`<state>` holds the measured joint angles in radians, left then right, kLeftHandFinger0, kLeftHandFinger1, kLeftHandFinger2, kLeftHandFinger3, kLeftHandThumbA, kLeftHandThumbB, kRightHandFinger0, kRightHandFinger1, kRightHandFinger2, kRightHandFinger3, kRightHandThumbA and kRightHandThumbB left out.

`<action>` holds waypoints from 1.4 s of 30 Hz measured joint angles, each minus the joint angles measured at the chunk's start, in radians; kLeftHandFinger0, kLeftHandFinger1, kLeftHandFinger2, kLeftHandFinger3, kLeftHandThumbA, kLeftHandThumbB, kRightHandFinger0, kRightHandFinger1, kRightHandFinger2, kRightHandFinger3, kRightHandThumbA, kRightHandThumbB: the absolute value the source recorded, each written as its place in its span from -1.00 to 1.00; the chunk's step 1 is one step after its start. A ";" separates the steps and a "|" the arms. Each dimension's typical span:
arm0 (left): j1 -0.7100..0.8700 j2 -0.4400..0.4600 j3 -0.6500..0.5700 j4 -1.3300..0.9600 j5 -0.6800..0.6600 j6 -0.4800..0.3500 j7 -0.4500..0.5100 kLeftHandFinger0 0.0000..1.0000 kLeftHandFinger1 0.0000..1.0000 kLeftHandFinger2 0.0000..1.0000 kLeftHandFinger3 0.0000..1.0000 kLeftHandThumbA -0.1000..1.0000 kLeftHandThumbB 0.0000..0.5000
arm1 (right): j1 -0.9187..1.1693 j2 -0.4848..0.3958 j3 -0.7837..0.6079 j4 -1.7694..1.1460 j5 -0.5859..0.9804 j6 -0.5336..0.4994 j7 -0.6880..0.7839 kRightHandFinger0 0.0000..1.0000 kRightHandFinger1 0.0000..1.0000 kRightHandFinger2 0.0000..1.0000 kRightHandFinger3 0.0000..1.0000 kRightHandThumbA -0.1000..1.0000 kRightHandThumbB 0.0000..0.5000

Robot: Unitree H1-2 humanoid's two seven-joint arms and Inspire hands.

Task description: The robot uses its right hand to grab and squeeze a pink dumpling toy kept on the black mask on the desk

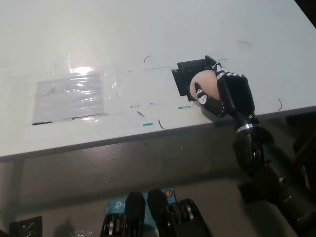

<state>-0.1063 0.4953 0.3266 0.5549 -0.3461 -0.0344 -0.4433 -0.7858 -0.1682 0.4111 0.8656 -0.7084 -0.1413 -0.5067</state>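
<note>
**A:** What does the head view show, and where is the toy?

**B:** A white bench (148,34) fills the upper part of the picture. Near its front edge, towards picture right, lies a black mask (190,69), a dark square patch. The pink dumpling toy (206,82) sits on the mask's nearer side, a pale rounded lump. The black right hand (224,94) is wrapped round it from the right.

**A:** How are the fingers placed?

**B:** The fingers (203,98) curl round the toy, one across its lower front and others over its top, touching it on both sides. The hand is starting to let go of the toy. The toy appears to rest on the mask, not lifted, though I cannot tell for certain.

**A:** And the left hand?

**B:** It is not in the picture.

**A:** Anything else on the bench?

**B:** A sheet of clear plastic film (69,96) lies flat, well apart to the left, with some small green tape marks (148,124) between it and the mask.

**A:** How far along is the task?

**B:** I judge the grab done, since the hand encloses the toy. The squeeze seems to be over; the toy still looks round and plump.
</note>
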 measured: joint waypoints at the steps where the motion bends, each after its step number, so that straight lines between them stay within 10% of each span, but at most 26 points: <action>1: 0.000 0.000 0.000 0.000 0.000 0.000 0.000 -1.00 -0.91 -0.72 -0.71 1.00 1.00 | -0.003 -0.002 0.002 -0.001 -0.001 0.014 0.022 1.00 1.00 1.00 1.00 -0.50 -0.43; 15: 0.004 0.000 0.002 -0.002 0.000 0.000 0.000 -1.00 -0.94 -0.74 -0.69 1.00 1.00 | -0.023 -0.019 0.046 -0.057 -0.045 0.174 0.135 1.00 1.00 1.00 1.00 0.06 0.58; 28: 0.007 0.002 0.003 -0.008 0.000 0.002 0.000 -1.00 -0.94 -0.73 -0.67 1.00 1.00 | 0.014 -0.049 0.009 -0.316 -0.043 0.251 0.263 1.00 1.00 1.00 1.00 0.06 0.71; 42: 0.010 0.007 0.003 -0.007 0.001 -0.001 0.000 -1.00 -0.93 -0.73 -0.75 1.00 1.00 | 0.105 -0.110 -0.081 -0.643 0.003 0.309 0.444 1.00 1.00 1.00 1.00 -0.07 0.40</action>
<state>-0.0963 0.5021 0.3291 0.5482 -0.3455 -0.0351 -0.4432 -0.6805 -0.2778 0.3297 0.2223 -0.7051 0.1675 -0.0626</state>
